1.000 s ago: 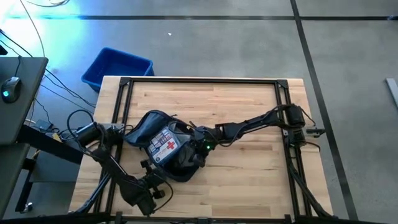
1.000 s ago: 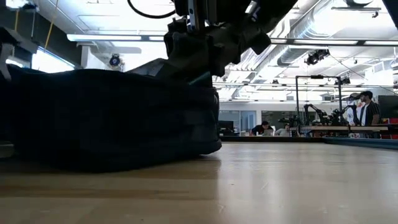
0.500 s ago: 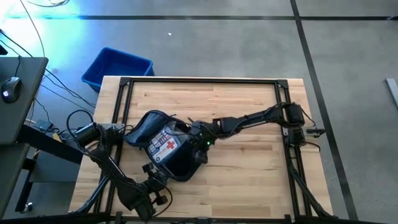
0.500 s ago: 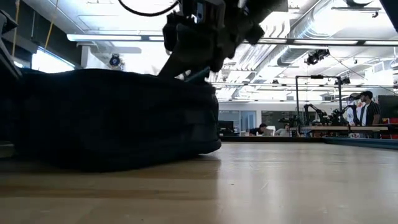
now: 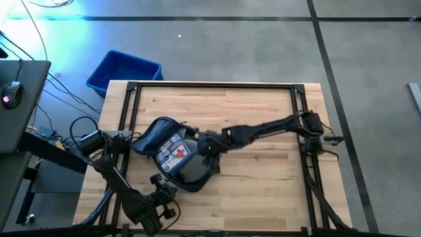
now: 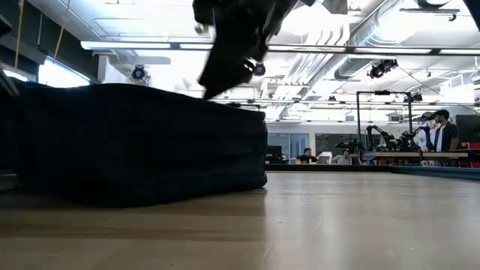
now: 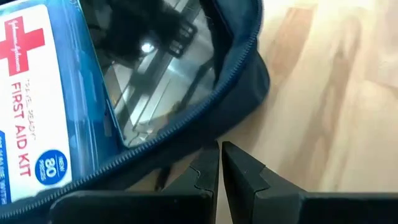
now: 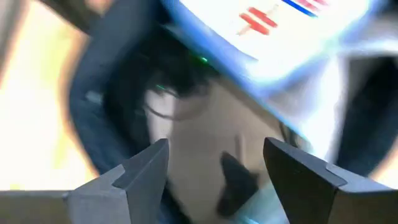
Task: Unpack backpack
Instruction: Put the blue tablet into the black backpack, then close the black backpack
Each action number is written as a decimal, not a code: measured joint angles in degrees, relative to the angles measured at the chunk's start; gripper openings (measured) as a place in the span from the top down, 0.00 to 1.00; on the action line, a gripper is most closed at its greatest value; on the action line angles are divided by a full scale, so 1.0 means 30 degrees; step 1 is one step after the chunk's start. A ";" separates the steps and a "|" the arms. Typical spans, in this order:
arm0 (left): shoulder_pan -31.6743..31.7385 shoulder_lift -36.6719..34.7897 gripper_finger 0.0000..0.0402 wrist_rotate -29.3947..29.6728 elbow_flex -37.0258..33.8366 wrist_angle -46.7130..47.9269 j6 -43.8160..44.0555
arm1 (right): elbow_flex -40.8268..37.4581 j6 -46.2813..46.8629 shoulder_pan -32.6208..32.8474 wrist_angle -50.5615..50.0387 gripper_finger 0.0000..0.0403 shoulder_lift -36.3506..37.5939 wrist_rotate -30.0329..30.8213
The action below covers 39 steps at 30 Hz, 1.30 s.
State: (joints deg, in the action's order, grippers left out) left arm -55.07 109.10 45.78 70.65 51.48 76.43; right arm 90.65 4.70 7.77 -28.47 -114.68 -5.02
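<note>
**Backpack open on the wooden table, right claw spread above it**

Backpack (image 5: 177, 157) of dark navy fabric lies on the left half of the table (image 5: 263, 191), its zipped mouth gaping upward. Inside sits a blue first aid kit (image 5: 172, 150) with a red cross on its white label. The table is pale butcher-block wood framed by black rails, standing on a grey floor crossed by dark tape lines.

The right gripper (image 8: 214, 165) hangs over the bag's open mouth, its two fingers standing well apart with nothing between them; its arm stretches across from the table's right edge. The left gripper (image 7: 219, 168) sits just beside the bag's near rim, close to the wood, fingers pressed together and holding nothing.

Off the table's far left corner stands a bright blue plastic bin (image 5: 123, 71) on the floor. A dark desk with a computer mouse (image 5: 9, 93) shows at the left edge, cables trailing below it.

From table height the bag (image 6: 139, 142) fills the left side as a dark mound. Beyond is a bright workshop hall with long ceiling lights, ducts and benches; a person (image 6: 444, 131) stands far right, and others sit at a distant desk.
</note>
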 joint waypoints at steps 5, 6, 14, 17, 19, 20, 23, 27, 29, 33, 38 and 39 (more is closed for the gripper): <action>-0.0230 0.0000 1.00 0.0325 0.0000 0.0000 0.0019 | -0.2726 0.1760 -0.0008 0.4346 0.47 -0.0287 -0.0527; -0.0246 0.0000 1.00 0.0470 0.0000 0.0000 0.0019 | -0.3271 0.2015 -0.0022 0.4939 0.49 -0.0295 -0.0226; -0.0141 0.0000 1.00 0.0903 0.0898 0.0299 -0.1294 | -0.4998 0.2324 -0.0128 0.6410 0.54 -0.0188 0.1287; -0.0108 -0.0029 1.00 0.0941 0.1687 0.0818 -0.1715 | -0.4834 0.1758 0.0503 0.6322 0.56 0.0455 0.2420; -0.0142 -0.0029 1.00 0.0851 0.2462 0.2067 -0.1546 | -0.4735 0.1279 0.1261 0.6821 0.57 0.1082 0.3152; -0.0172 -0.0029 1.00 0.0750 0.2962 0.2883 -0.1263 | -0.4714 0.0898 0.1580 0.6922 0.58 0.1256 0.3229; -0.0377 -0.0029 1.00 0.0583 0.4179 0.6047 0.0295 | -0.4705 0.0186 0.2503 0.7070 0.59 0.1035 0.2515; -0.0244 -0.0129 1.00 -0.0311 0.4892 0.9533 0.1558 | -0.4751 -0.0247 0.2998 0.6928 0.60 0.0080 0.2072; -0.0019 -0.0168 1.00 -0.1134 0.4874 1.0320 0.1498 | -0.4751 -0.2254 0.3194 0.7073 0.60 -0.0237 0.1891; 0.0293 -0.0168 1.00 -0.2678 0.4874 1.0550 0.1353 | -0.4712 -0.4210 0.3460 0.7567 0.60 -0.0280 0.2995; 0.0288 -0.0168 1.00 -0.2644 0.4874 1.0389 0.1345 | -0.4621 -0.6602 0.3366 0.7332 0.63 -0.0387 0.2800; 0.0293 -0.0168 1.00 -0.2626 0.4874 1.0382 0.1356 | -0.4620 -0.6675 0.3365 0.7275 0.66 -0.0422 0.3069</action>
State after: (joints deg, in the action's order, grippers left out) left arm -54.19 108.60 37.90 85.27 82.63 80.50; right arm 76.79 -15.32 17.87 -6.64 -115.95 4.19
